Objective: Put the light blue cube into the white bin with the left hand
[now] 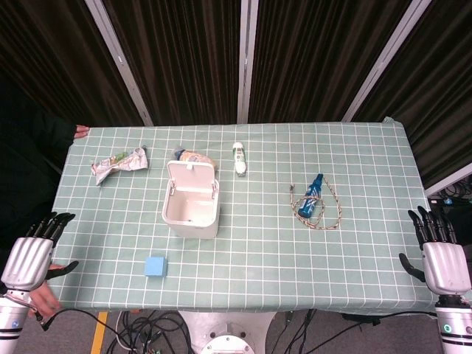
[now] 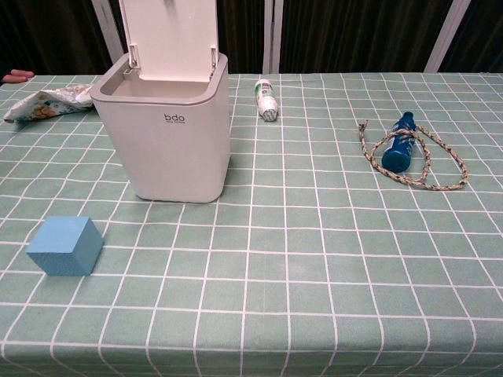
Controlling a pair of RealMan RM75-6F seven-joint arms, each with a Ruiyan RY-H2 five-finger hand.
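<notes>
Head view looks straight down on a green checked table [image 1: 354,243], and the light blue cube [image 1: 155,266] sits near the bottom edge, left of centre, on its own with nothing touching it. Just above it in the frame is the white bin [image 1: 192,199], lid flipped up and open, so you can see right down inside. Cube and bin are near each other but clearly apart.

Left hand [image 1: 29,254] hangs off the lower left corner of the table, fingers spread and holding nothing. Right hand [image 1: 441,254] is over at the lower right edge, same deal: fingers apart, nothing in it. Both are well away from the cube.

Other stuff up top: a crumpled snack wrapper [image 1: 118,164] at the upper left, some packaged thing [image 1: 190,156] tucked behind the bin that's too hidden to make out, and a small white bottle [image 1: 239,158] lying down near the upper middle. Right of centre there's a blue bottle [image 1: 310,196] on its side with a loop of braided rope [image 1: 324,215] around it.

Chest view shows the same layout from low down: cube at the lower left [image 2: 66,245], bin [image 2: 165,133] standing behind it with the lid up. Neither hand shows in that one. Someone's fingertips [image 1: 81,131] peek over the far left edge of the table.
</notes>
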